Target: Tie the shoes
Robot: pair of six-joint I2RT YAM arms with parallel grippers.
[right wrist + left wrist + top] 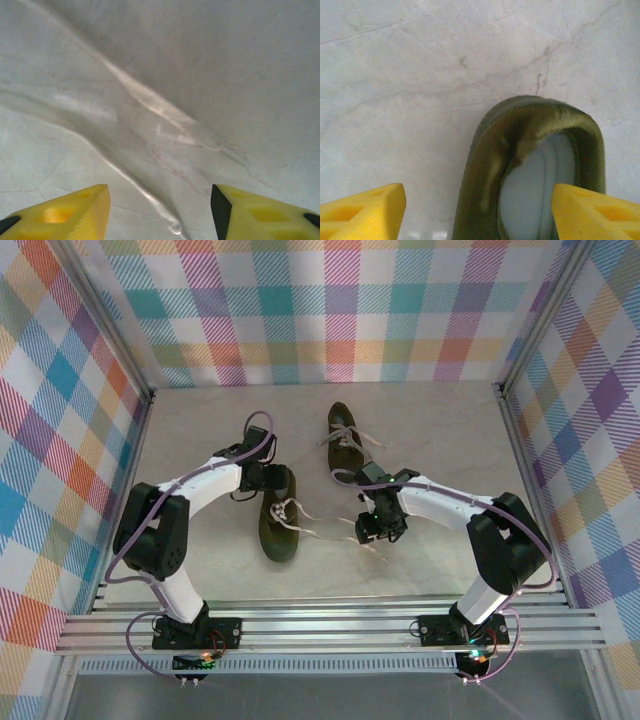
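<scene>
Marbled tabletop (200, 430), both jaws apart, empty; shoe (520, 130) half cut off, lace (145, 97) blurry.

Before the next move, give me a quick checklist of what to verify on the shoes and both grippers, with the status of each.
1. Nothing in the left gripper: ok, open over the heel of the near shoe.
2. Nothing in the right gripper: ok, open above the table.
3. A lace within reach of the right gripper: ok, a strand lies on the table between its fingers.
4. Knot on the near shoe: not ok, its laces trail loose.
5. Knot on the far shoe: cannot tell.
</scene>
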